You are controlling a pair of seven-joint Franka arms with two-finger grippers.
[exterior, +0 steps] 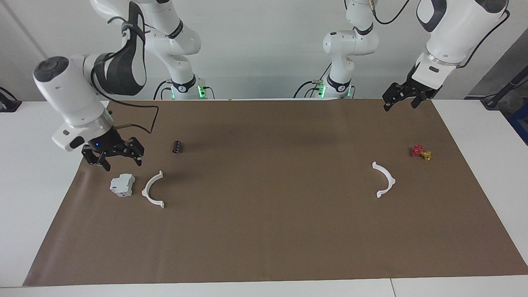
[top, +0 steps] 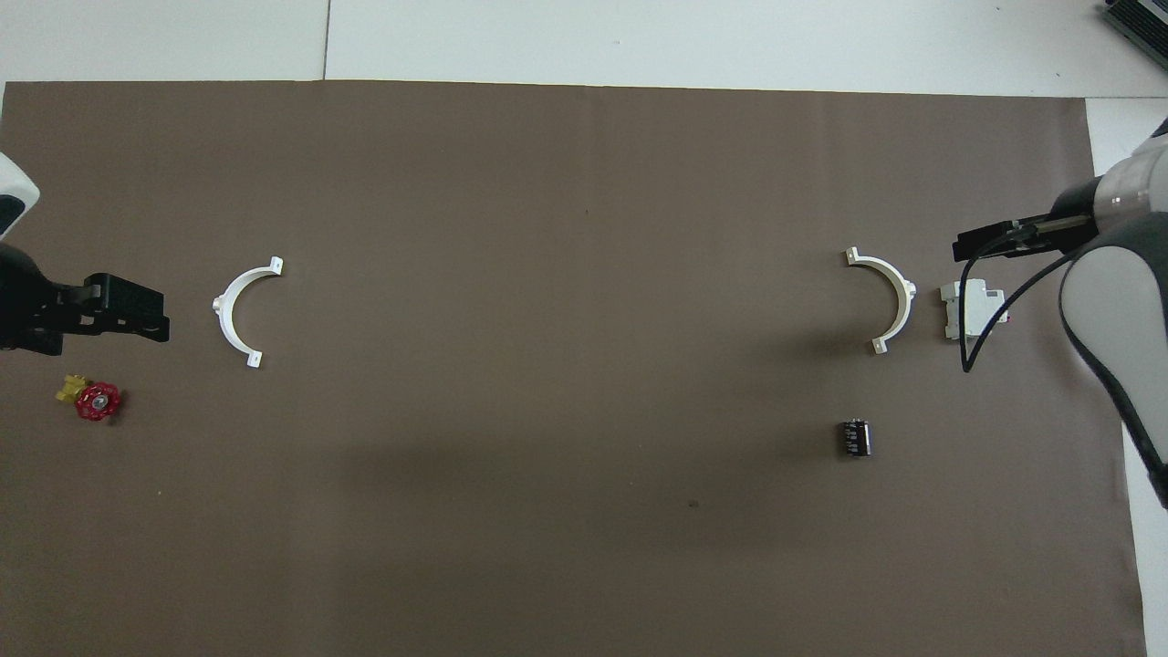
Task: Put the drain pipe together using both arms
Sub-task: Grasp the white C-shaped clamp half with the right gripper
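Two white half-rings lie flat on the brown sheet (exterior: 264,231) covering the tabletop (exterior: 37,198), well apart from each other, one toward each arm's end.

Half-ring at the right arm's end (exterior: 153,189) (top: 888,298): lies just beside a grey-white block (exterior: 122,184) (top: 969,310), not touching it. Its open side faces the middle of the sheet.

Half-ring at the left arm's end (exterior: 385,179) (top: 239,309): lies alone, open side likewise facing the middle. A small red-and-yellow valve (exterior: 420,152) (top: 91,398) sits near it, nearer to the robots and closer to the sheet's edge.

A small dark cylinder (exterior: 177,146) (top: 855,436) lies on its side at the right arm's end, nearer to the robots than the half-ring there.

Right hand (exterior: 119,160) (top: 985,246): low over the sheet, above the spot just beyond the grey-white block as seen from the robots. Fingers stand apart; nothing between them. No contact with the block or the half-ring seen in the facing view. A black cable (top: 1013,301) from this arm hangs across the block in the overhead view.

Left hand (exterior: 399,104) (top: 137,310): raised over the sheet, about midway between its near and far edges, at its own end, well clear of valve and half-ring. Fingers apart, holding nothing. This arm waits.

Neither half-ring is gripped or joined to the other.
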